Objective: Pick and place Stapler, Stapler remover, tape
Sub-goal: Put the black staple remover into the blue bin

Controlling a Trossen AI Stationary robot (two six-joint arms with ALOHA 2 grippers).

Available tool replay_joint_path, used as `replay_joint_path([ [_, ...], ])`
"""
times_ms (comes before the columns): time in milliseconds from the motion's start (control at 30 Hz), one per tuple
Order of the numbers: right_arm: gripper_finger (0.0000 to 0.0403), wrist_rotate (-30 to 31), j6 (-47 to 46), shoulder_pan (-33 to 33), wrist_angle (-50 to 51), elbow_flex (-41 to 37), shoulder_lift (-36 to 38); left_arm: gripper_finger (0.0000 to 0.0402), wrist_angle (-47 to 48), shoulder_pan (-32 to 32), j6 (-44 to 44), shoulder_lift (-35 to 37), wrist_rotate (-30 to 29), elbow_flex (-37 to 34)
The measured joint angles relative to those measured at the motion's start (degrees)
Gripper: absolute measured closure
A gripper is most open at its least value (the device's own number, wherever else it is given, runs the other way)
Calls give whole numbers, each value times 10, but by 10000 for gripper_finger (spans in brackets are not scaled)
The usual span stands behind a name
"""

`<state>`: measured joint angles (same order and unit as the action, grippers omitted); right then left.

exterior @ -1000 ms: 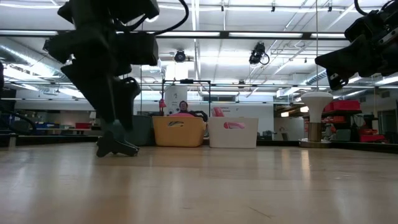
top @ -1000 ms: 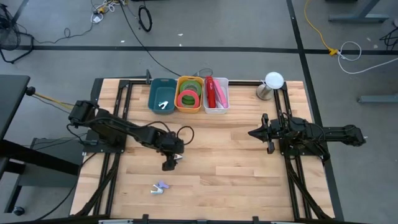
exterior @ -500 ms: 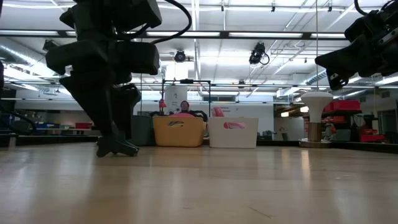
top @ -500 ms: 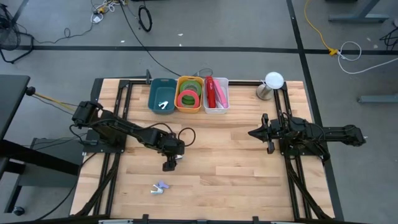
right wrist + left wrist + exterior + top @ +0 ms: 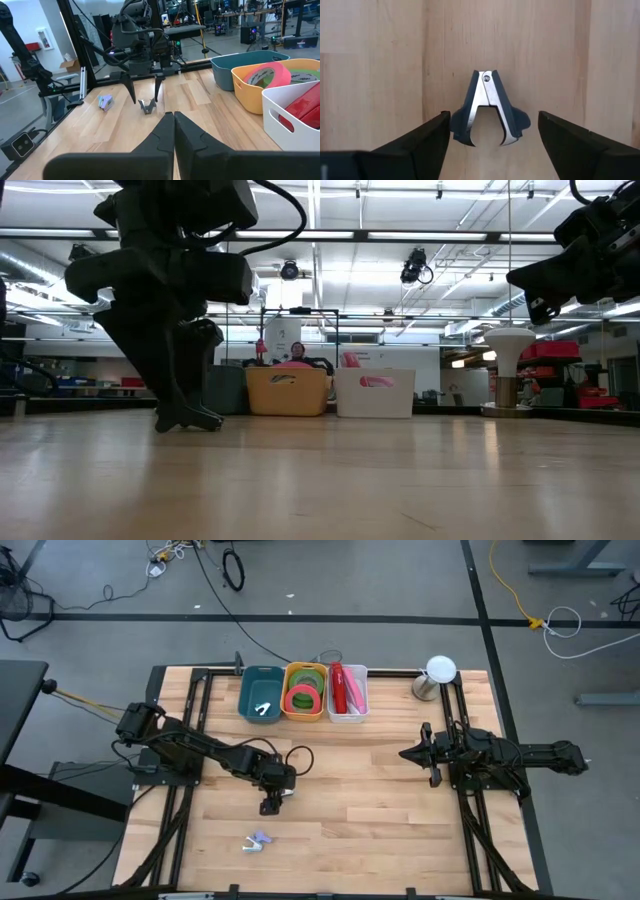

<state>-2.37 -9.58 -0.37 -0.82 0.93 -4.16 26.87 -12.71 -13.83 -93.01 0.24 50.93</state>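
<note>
My left end effector hangs low over the tabletop, fingers spread wide, with the stapler remover lying flat between them and touching neither. It holds nothing yet. I judge the wide spread is there so both fingers can clear the remover's flared grips before closing on them; the remover lies with its hinge pointing away from my wrist and its claws toward it, roughly centred in the gap.

Nearer the front edge of the tabletop lies a small lilac-and-white object, too small for me to name.

My right end effector waits above the right side of the tabletop, fingers pressed together and empty.

At the far edge stand three bins in a row: a teal bin already holding a small white item, a yellow bin holding the tape with a pink roll on it, and a white bin with a red stapler inside.
</note>
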Motion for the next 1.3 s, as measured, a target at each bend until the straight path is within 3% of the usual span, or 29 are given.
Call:
replay_joint_path([
  [833, 396, 0, 0, 0, 0, 0, 0, 277, -3, 0, -16, 0, -10, 3],
  [1300, 396, 0, 0, 0, 0, 0, 0, 284, 82, 33, -20, 1, -87, 104],
])
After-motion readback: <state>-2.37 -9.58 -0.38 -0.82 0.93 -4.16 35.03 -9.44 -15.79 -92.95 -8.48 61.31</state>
